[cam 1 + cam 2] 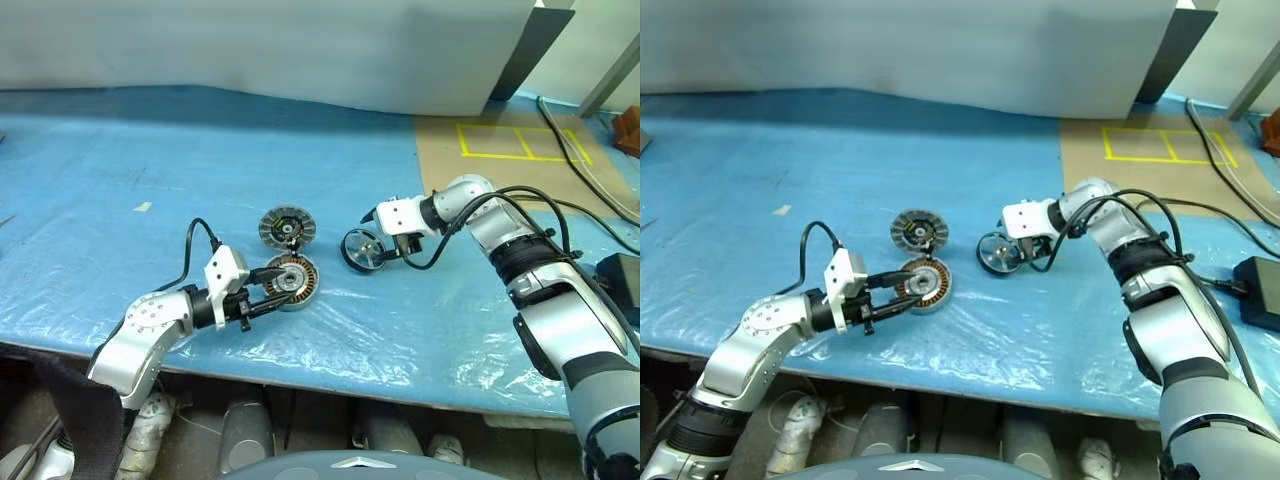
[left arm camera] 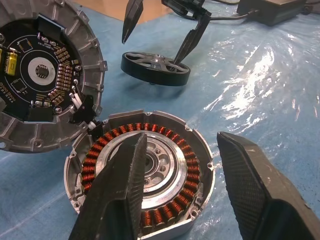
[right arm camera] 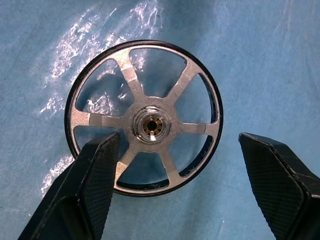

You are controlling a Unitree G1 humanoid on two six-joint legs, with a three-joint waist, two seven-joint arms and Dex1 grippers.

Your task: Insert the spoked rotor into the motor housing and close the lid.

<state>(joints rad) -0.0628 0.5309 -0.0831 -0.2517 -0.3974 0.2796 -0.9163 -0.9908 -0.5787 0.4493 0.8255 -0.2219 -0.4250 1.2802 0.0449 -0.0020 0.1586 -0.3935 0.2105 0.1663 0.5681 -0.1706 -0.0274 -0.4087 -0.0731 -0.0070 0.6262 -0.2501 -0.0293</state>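
**Rotor tilted on sheet, housing straddled**

Blue plastic sheet (image 1: 120, 260) over the table, all parts resting on it. Motor housing (image 1: 291, 281) at centre, copper windings up, hollow core exposed. Lid (image 1: 286, 227) just behind it, almost touching, circuit face up. Spoked rotor (image 3: 144, 118) lying tilted, off to the housing's right, apart from both. Left gripper (image 2: 180, 190) partly open, one finger over the housing's core, the other outside its rim; nothing lifted. Right gripper (image 3: 175, 190) spread wide directly above the rotor, holding nothing.
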